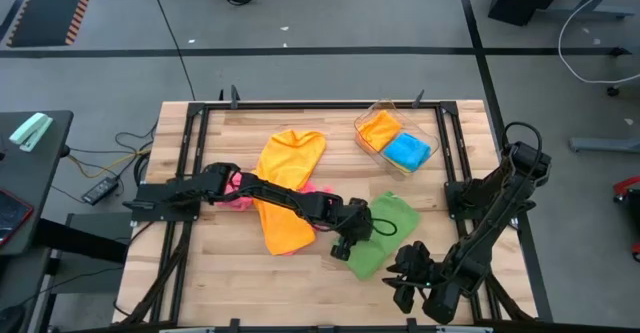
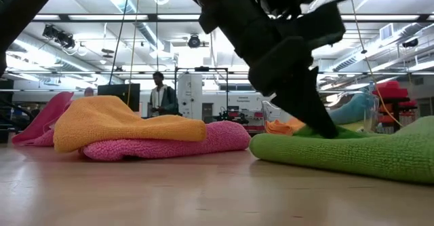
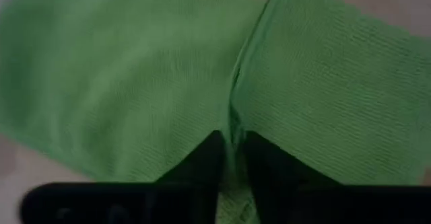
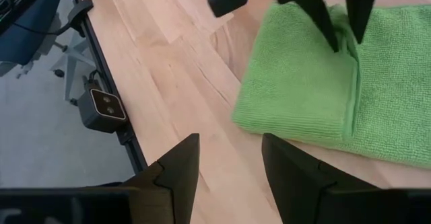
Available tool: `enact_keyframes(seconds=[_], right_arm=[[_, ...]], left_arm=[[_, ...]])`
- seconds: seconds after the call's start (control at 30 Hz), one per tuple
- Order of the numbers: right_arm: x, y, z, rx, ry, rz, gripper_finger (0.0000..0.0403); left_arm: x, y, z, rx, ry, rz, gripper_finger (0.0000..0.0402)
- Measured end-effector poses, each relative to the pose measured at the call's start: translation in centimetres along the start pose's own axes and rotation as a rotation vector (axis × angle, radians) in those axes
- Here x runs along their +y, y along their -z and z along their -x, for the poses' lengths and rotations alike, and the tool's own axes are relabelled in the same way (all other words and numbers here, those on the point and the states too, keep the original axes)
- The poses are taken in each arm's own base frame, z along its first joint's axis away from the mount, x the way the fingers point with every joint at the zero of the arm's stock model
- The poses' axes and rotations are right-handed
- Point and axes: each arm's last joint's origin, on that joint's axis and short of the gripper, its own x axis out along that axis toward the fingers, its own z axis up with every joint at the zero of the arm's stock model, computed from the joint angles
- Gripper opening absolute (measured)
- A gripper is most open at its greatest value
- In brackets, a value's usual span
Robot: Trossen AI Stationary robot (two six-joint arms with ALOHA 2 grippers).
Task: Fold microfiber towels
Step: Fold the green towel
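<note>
A green towel (image 1: 390,223) (image 4: 296,89) lies flat on the wooden table, near the front right. A raised crease (image 4: 351,83) runs across it. My left gripper (image 1: 348,243) (image 4: 345,44) reaches in from the left and points steeply down onto the towel. It is slightly open, one fingertip on each side of the crease (image 3: 232,126). My right gripper (image 1: 405,285) (image 4: 229,177) hangs open over bare wood, just off the towel's near edge. An orange towel (image 1: 288,183) lies partly on a pink one (image 1: 235,188) at centre left. My left gripper comes from above, slanting in from the table's left. Its fingertips (image 2: 325,127) are set down on the green towel's top and stand either side of the raised crease (image 3: 234,109). Whether the pads touch the crease, I cannot tell. The towel lies flat on the table.
A clear tray (image 1: 362,138) at the back right holds an orange towel (image 1: 380,128) and a blue one (image 1: 408,151). A small camera (image 4: 108,106) is mounted on the frame at the table's near edge. A person (image 2: 161,93) stands in the room beyond.
</note>
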Motion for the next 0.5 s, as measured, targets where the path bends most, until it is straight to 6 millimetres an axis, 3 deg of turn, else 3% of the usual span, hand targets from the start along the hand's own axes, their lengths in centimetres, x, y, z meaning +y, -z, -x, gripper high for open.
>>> enact_keyframes(seconds=[0.27, 0.37, 0.5], right_arm=[[-0.3, 0.0, 0.0, -0.001, 0.023, 0.017, 0.0170], [-0.6, 0.0, 0.0, 0.001, 0.052, 0.040, 0.0170], [-1.0, 0.1, 0.1, 0.006, 0.088, 0.131, 0.0170]], left_arm=[[-0.2, -0.8, 0.8, -0.006, -0.031, -0.029, 0.0205], [0.0, -1.6, 2.3, 0.024, -0.027, -0.071, 0.0229], [0.0, -2.2, 4.0, 0.069, -0.012, -0.112, 0.0232]])
